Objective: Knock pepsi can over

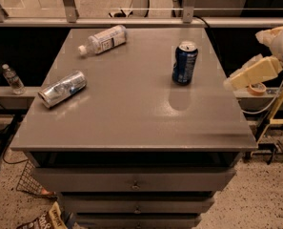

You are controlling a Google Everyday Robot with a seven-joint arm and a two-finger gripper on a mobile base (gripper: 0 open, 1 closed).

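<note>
The pepsi can (184,63), dark blue with a silver top, stands upright on the right side of the grey table (131,123). My gripper (230,83) is the cream-coloured end of the arm reaching in from the right edge of the view. It hangs just beyond the table's right edge, to the right of the can and slightly nearer the camera, apart from it. It holds nothing that I can see.
A silver-grey can (62,88) lies on its side at the table's left. A clear plastic bottle (103,39) lies at the back left. A small bottle (12,79) stands on a low ledge left of the table. Drawers (134,182) sit below.
</note>
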